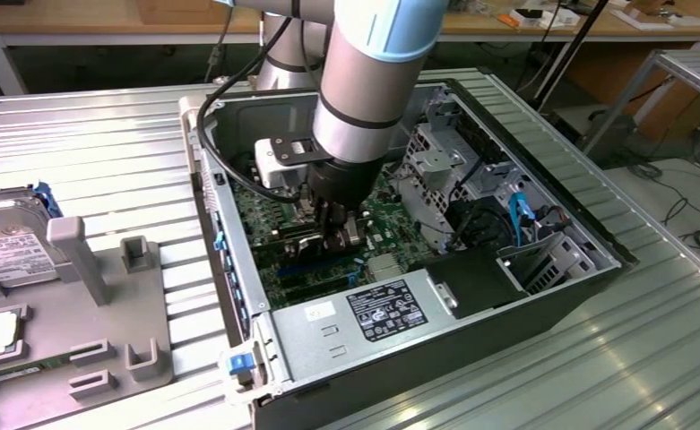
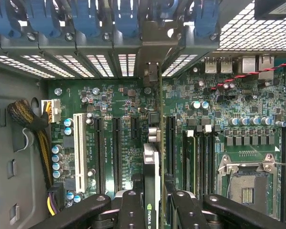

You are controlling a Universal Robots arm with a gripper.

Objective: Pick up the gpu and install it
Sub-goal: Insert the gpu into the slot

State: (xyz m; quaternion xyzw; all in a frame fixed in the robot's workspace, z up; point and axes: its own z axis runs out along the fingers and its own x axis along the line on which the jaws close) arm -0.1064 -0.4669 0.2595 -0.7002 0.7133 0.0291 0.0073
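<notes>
My gripper [image 2: 155,210] is opening around the gpu [image 2: 151,167], a thin black card seen edge-on between the two black fingers [image 2: 131,210]. The card stands upright over the green motherboard [image 2: 124,105], running between the black expansion slots [image 2: 117,148]. Its metal bracket end [image 2: 153,52] reaches the rear slot openings of the case. I cannot tell whether it is seated in a slot. In the exterior view the gripper [image 1: 332,235] is low inside the open PC case [image 1: 224,260], over the motherboard [image 1: 380,210], with the dark gpu [image 1: 292,238] between its fingers.
A labelled power supply [image 1: 385,309] fills the case's near end; a drive cage [image 1: 445,170] and blue cables [image 1: 517,215] lie toward the exterior view's right. A hard drive [image 1: 3,246] and grey fixture [image 1: 128,296] sit outside. A white slot [image 2: 78,148], memory sticks [image 2: 190,157] and CPU socket [image 2: 248,183] flank the card.
</notes>
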